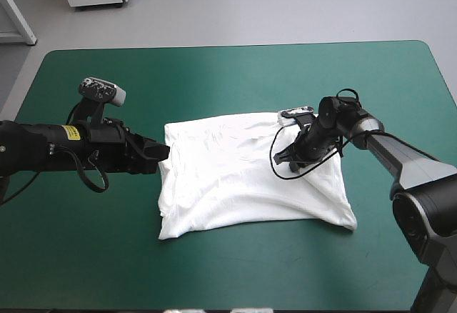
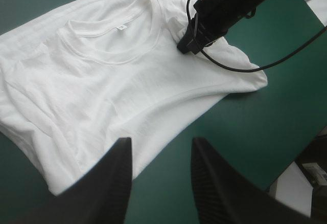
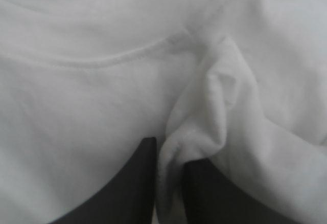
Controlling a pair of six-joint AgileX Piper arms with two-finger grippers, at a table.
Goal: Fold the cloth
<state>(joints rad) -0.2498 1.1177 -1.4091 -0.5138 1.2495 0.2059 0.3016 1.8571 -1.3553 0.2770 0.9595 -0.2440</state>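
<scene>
The white T-shirt (image 1: 243, 174) lies spread at the middle of the table, collar (image 2: 110, 55) up, its lower part folded under in soft creases. My right gripper (image 1: 280, 159) rests on the shirt's right half and is shut on a pinched ridge of white cloth (image 3: 214, 106); in its own view the black fingers (image 3: 138, 183) stand nearly together with the fold between them. My left gripper (image 1: 164, 151) hovers at the shirt's left edge, open, its fingers (image 2: 112, 178) apart over the hem and the teal-green cover. The left wrist view also shows the right gripper (image 2: 187, 45) on the shirt.
The teal-green cover (image 1: 235, 77) shows bare on every side of the shirt. Beyond the shirt, the left wrist view shows a table edge (image 2: 294, 157).
</scene>
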